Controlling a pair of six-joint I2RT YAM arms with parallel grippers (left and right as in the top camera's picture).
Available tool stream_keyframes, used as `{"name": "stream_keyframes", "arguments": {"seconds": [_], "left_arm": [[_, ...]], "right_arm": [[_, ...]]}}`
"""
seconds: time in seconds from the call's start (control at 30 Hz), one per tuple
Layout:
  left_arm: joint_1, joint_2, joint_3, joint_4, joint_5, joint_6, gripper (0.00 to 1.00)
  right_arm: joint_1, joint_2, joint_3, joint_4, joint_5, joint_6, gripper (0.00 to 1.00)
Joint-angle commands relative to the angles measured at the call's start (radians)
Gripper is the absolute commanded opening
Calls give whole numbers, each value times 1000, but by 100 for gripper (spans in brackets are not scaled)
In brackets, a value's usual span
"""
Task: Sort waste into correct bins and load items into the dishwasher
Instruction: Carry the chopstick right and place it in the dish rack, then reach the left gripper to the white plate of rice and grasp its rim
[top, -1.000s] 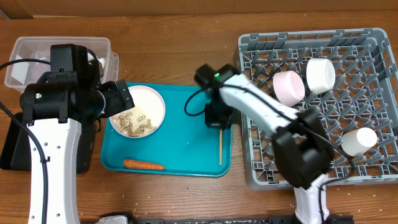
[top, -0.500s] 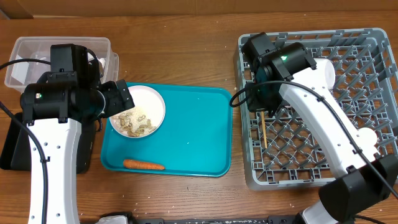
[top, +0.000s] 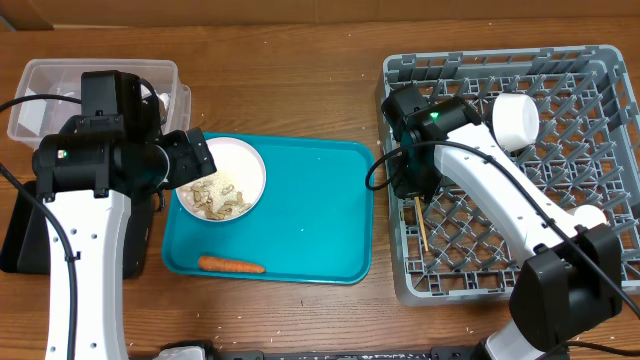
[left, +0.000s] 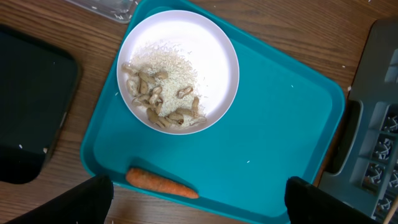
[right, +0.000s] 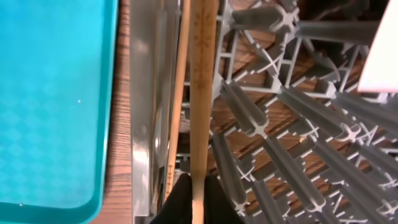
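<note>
Right fingers clamp one chopstick by one end over rack; left fingers apart, empty. It's light, stiff, thin, probably slick: pinch across it or it'll twist.

The overhead camera is looking straight down on the whole table, teal tray and grey dish rack included. The left wrist camera is facing down over that tray, nearer. The right wrist camera is peering closely along the rack's tray-side wall.
</note>
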Motion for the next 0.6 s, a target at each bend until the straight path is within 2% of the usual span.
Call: {"name": "stream_keyframes", "arguments": {"seconds": [0.0,0.07,0.3,0.4,0.57], "left_arm": [[4,-10,21,-3,-3,16,90],[4,-10,21,-3,-3,16,90],[4,-10,21,-10,-2,16,90],[-2,-10,21,-7,1,16,90],[-63,1,11,21,1,19,91]], "right_arm": [[3,-12,18,-9,6,-6,20],[3,-28,39,-21,6,-6,27],[3,-136,152,-68,6,20,28],[-5,-211,169,-58,6,41,45],[-104,-318,169,-57,-17,66,53]]}}
